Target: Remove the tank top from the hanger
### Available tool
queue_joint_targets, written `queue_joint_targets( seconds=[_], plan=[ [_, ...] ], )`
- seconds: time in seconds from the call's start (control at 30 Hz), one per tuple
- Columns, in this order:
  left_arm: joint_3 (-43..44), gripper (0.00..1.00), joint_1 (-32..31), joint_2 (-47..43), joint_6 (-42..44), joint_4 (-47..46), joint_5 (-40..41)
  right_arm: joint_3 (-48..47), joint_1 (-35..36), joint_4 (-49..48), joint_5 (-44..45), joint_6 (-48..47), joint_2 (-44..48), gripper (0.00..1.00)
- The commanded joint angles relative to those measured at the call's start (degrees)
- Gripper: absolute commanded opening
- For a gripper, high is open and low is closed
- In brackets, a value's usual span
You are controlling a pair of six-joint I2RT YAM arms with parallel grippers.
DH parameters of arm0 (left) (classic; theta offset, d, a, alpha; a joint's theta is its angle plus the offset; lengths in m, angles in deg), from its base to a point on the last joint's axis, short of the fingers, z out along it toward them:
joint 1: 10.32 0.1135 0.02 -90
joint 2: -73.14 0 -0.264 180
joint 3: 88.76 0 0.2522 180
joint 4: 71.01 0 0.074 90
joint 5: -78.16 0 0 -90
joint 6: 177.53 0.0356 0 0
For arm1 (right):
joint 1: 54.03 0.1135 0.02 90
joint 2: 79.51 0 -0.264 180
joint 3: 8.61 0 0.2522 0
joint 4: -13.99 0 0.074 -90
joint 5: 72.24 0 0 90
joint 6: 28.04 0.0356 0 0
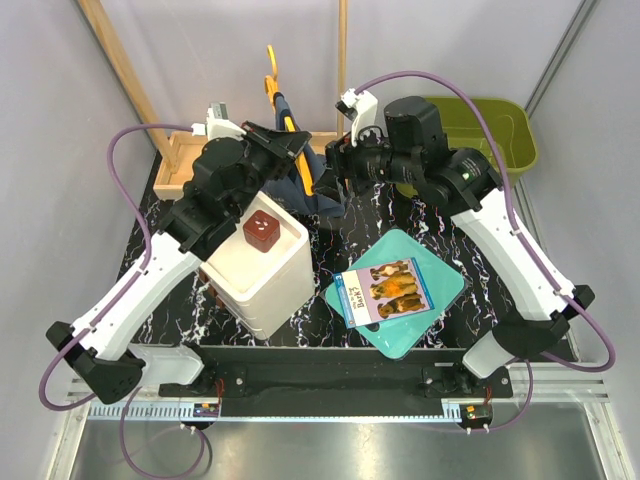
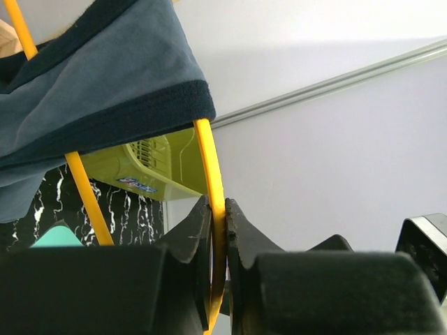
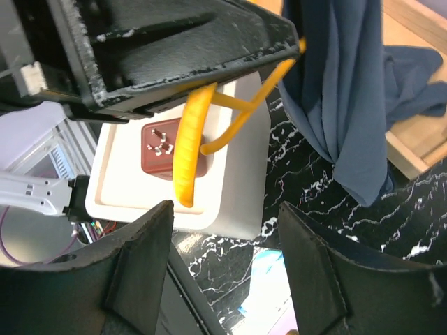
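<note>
The yellow-orange hanger (image 1: pixel 272 88) is held up in the air at the back of the table, and its arm runs between my left fingers (image 2: pixel 218 209). My left gripper (image 1: pixel 288 140) is shut on it. The dark slate-blue tank top (image 1: pixel 322 188) still drapes on the hanger and hangs down to the table; it also shows in the left wrist view (image 2: pixel 91 77) and the right wrist view (image 3: pixel 342 91). My right gripper (image 1: pixel 334 165) is open and empty (image 3: pixel 225 204), just beside the cloth, with the end of the hanger's arm in front of it.
A white box (image 1: pixel 275 275) holding a dark red die (image 1: pixel 261 231) stands under my left arm. A teal tray (image 1: pixel 440 300) with a book (image 1: pixel 390 290) lies front right. A green bin (image 1: pixel 505 125) sits back right. The wooden rack frame (image 1: pixel 118 70) stands at the back.
</note>
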Motion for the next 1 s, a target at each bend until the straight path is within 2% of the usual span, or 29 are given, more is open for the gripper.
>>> queue_joint_targets(
  seconds=[0.0,0.3,0.53,0.7,0.8,0.97],
  plan=[
    [0.13,0.00,-0.22,-2.86,-0.40,-6.86,-3.76,0.96,0.63,-4.57,-3.88,-4.20,2.74,0.69],
    [-2.86,0.00,-0.39,-4.09,-3.92,-10.72,-7.02,1.67,0.89,-8.18,-6.34,-5.08,1.42,0.67],
    [-3.74,0.00,-0.92,-4.62,-5.24,-10.99,-5.36,1.84,3.35,-8.97,-6.17,-5.08,0.19,0.65],
    [-3.91,0.00,-1.53,-4.88,-7.09,-11.60,-6.15,3.60,3.88,-9.94,0.95,-4.91,-0.16,0.65],
    [-4.97,0.00,-2.76,-5.41,-8.31,-11.69,-4.66,5.18,4.14,-12.30,6.31,-3.59,0.10,0.57],
    [-5.59,0.00,-4.61,-5.94,-8.93,-11.61,-1.76,8.08,4.67,-18.10,9.04,-1.04,0.54,0.49]
  ],
)
